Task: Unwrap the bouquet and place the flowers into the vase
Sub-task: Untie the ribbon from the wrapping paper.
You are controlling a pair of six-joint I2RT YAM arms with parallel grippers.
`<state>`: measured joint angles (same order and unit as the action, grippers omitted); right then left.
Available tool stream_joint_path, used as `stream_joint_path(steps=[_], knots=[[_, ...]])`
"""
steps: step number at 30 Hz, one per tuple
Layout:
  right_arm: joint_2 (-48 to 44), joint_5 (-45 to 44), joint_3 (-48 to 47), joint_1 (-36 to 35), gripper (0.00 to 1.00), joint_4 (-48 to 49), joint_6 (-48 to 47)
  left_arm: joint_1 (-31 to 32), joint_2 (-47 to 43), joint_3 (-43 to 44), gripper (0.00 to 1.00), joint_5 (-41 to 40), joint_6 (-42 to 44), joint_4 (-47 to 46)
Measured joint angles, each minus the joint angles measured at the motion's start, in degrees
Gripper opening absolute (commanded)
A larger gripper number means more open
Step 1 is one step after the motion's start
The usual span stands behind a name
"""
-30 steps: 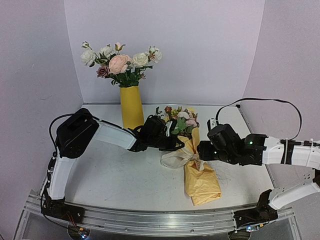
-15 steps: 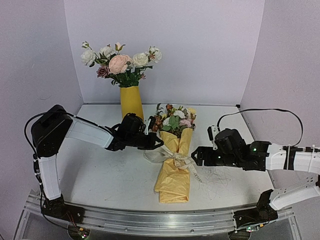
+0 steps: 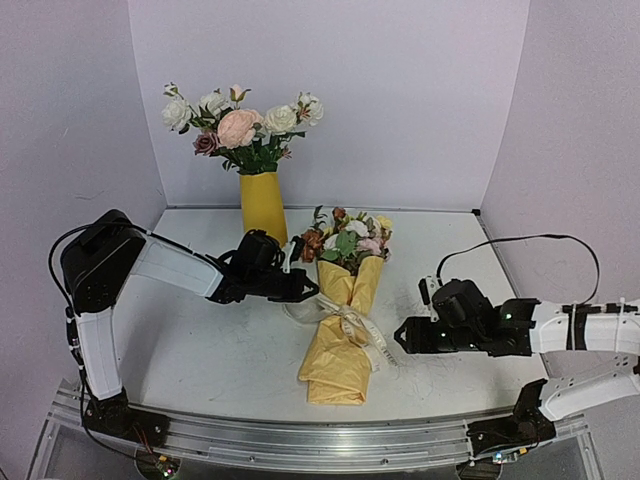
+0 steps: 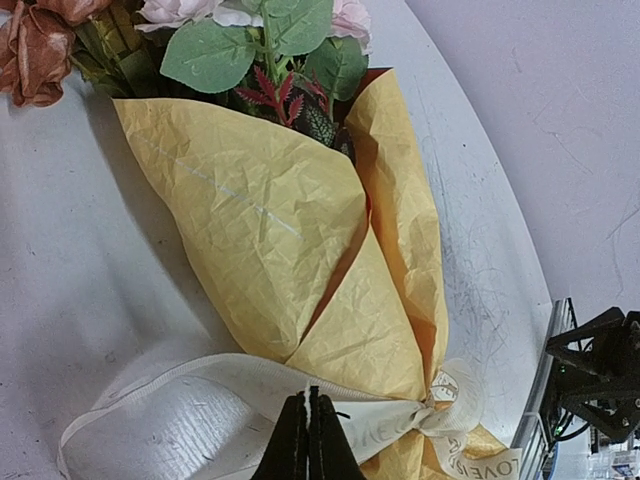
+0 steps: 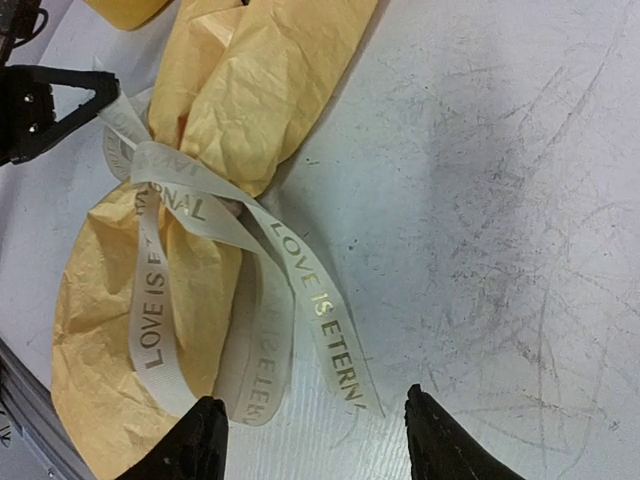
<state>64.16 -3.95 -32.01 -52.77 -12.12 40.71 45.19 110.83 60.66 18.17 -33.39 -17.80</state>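
- Scuffed white tabletop (image 3: pixel 200 350).
- Crinkled yellow-orange paper-cone bouquet (image 3: pixel 335 345) lying mid-tabletop, long axis near-to-far, blooms toward the far edge.
- Smooth, slim yellow vase (image 3: pixel 263 205), upright by the far edge.
- Cream printed ribbon (image 5: pixel 160 190), its loop pinched by the left tool (image 4: pixel 307 430); right tool (image 5: pixel 315 400) spread.

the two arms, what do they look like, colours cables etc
The left arm and right arm have white shells between black joints. A thin black cable arcs off the right one, which shows a small green light. The left tool and right tool each end in two slim black fingers.
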Motion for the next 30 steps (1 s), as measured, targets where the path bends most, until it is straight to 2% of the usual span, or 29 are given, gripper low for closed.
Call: stream_joint_path(steps=[6,10,13,21,30], knots=[[10.12,-4.61,-6.19,0.02,0.47,-1.09,-6.45,-0.26,0.00,-0.11,0.00,0.11,1.51,0.07],[19.69,-7.45,-14.99,0.04,0.43,0.92,-14.34,-0.24,0.00,-0.11,0.00,0.15,2.14,0.07],[23.82,-7.10,-18.12,0.04,0.43,3.67,-19.30,-0.24,-0.04,-0.15,0.00,0.26,2.40,0.07],[26.91,-4.24,-20.72,0.04,0.38,7.32,-32.26,-0.24,-0.31,-0.39,0.00,1.22,3.19,0.07],[29.18,-1.11,-21.70,0.04,0.34,8.17,-38.05,-0.24,-0.31,0.22,0.00,1.77,3.19,0.35]])
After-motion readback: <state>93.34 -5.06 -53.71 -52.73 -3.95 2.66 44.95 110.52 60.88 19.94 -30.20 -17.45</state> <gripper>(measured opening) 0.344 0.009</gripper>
